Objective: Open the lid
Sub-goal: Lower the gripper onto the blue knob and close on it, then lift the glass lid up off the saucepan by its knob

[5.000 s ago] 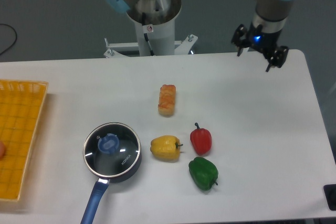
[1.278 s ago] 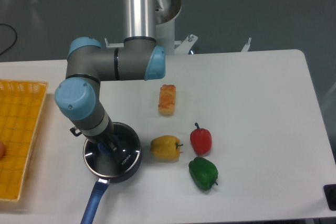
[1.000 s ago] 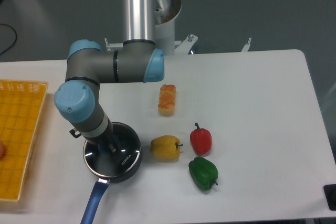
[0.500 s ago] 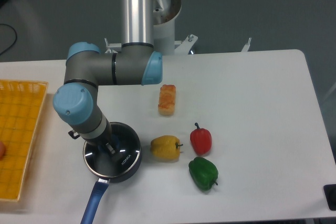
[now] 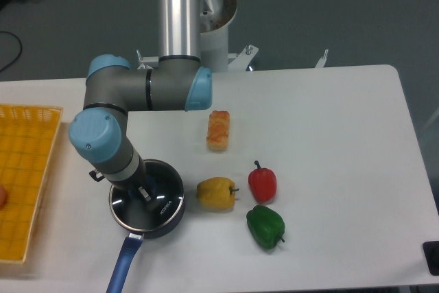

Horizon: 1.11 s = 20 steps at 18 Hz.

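Camera view from above: nearest the lens, a blue handle [image 5: 121,265] is seen running toward the lower edge from a dark saucepan [image 5: 171,215] that stands on a white table [image 5: 329,142]. The lid [image 5: 159,205], a clear glass disc with a thin metal rim, is seated on the saucepan; its centre knob is covered by the arm. The gripper [image 5: 142,192] is lowered onto the middle of the lid, and whether its fingers are spread or pressed together cannot be told, since the wrist hides most of them.

Just right of the saucepan a yellow pepper [image 5: 216,193] is laid, a red pepper [image 5: 262,183] beside it, and a green pepper [image 5: 265,226] slightly nearer the front edge. At the left edge of the table an orange basket [image 5: 24,169] is placed, cut off by the frame. Farther back, near the table's middle, a piece of bread [image 5: 219,130] is lying lengthwise.

Above the saucepan the grey arm with light blue joint caps [image 5: 137,90] is bent across the table, and its silver column rises out of the frame. Behind the table the arm's white base [image 5: 206,32] is mounted, with a grey floor [image 5: 343,12] beyond it. A black cable [image 5: 10,49] is seen at the far left.
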### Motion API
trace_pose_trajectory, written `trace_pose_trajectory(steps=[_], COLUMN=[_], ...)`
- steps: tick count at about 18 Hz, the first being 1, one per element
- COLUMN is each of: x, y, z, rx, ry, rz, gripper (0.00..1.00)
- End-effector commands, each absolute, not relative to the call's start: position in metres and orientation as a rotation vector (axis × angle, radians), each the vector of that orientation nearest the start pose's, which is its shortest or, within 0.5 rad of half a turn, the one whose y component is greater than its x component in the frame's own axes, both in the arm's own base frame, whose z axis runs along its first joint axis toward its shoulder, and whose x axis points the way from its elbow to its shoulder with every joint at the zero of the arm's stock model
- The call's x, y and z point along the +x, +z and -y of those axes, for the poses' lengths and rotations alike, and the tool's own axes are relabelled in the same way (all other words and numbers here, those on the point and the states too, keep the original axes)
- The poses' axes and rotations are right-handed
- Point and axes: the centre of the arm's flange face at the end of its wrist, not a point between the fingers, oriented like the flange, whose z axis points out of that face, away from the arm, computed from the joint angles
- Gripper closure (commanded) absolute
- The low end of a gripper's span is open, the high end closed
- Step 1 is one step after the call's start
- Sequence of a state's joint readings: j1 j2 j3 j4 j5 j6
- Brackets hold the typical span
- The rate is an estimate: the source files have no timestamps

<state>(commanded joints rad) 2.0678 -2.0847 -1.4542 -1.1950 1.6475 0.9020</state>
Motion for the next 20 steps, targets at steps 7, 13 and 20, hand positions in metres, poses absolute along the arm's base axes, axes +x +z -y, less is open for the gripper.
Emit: trace_pose_trajectory(steps=[7,13,20], x=[-0.205,-0.204,-0.245], y=[0.293,0.315,0.355], z=[-0.643,-0.634,-0.595], rx=[-3.128,-3.123,-3.139], ry=[0.087,0.095,0.088], rz=[-0.648,-0.641,-0.575], gripper=[0.43,0.44,0.44])
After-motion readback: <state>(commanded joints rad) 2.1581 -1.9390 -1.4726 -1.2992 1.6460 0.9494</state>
